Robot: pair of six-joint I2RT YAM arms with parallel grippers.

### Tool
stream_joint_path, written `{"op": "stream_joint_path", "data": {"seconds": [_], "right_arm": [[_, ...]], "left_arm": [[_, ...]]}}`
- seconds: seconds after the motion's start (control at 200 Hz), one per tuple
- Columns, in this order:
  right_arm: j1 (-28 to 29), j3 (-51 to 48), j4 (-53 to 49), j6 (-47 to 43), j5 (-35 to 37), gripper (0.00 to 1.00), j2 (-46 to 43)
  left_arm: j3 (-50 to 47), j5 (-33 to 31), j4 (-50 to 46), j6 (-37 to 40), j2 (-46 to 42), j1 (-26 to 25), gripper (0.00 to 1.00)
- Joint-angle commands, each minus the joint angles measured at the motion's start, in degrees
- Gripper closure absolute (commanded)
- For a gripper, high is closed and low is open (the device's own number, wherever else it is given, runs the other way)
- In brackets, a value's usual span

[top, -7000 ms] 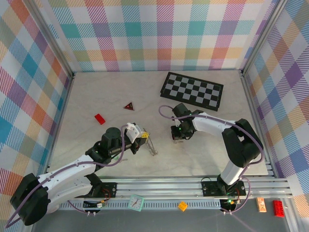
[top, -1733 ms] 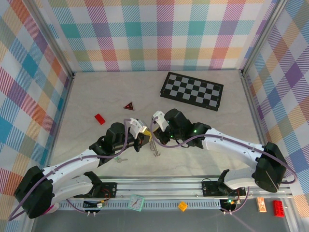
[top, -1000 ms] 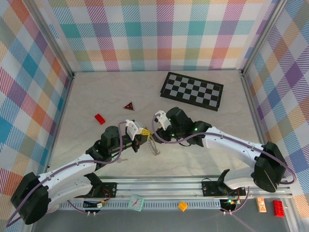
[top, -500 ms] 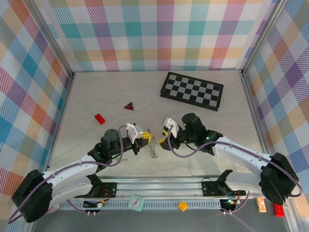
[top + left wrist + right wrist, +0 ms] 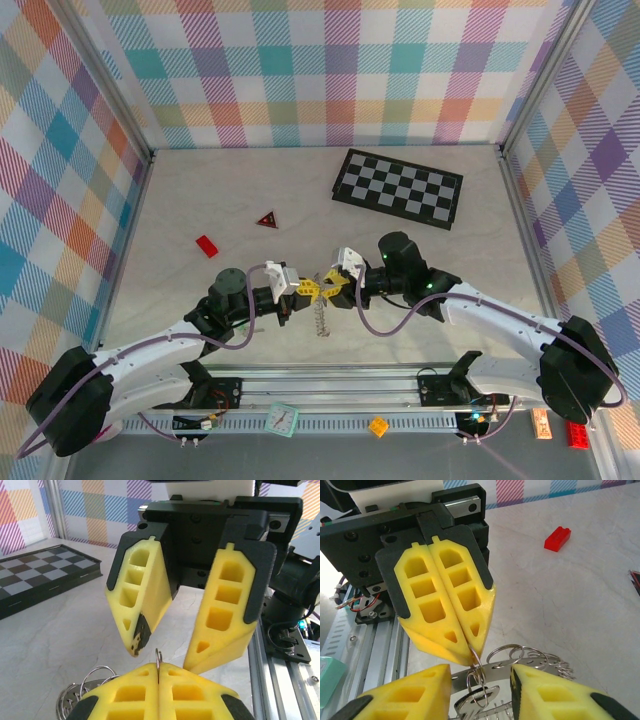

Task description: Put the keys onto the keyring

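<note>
Left gripper (image 5: pixel 472 649) was clamped shut on the thin wire loop (image 5: pixel 158 656) of the grey metal keyring (image 5: pixel 532 661), which dangled just below its jaws, presumably steadied for threading, while the right gripper (image 5: pixel 166 656) faced it tip-to-tip, jaws apart either side of that loop, gripping nothing.

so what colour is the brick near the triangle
Red. The brick shows best in the right wrist view.
</note>
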Motion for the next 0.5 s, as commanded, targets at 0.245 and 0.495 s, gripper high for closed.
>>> {"op": "stream_joint_path", "data": {"seconds": [0.245, 0.495], "right_arm": [[0.0, 0.7, -0.3, -3.3, -5.4, 0.88, 0.0], [0.0, 4.0, -6.9, -6.4, -5.6, 1.0, 0.1]], "left_arm": [[-0.6, 3.4, 5.7, 0.6, 0.0, -0.6, 1.0], [0.0, -0.3, 2.5, 0.4, -1.2, -0.6, 0.78]]}}
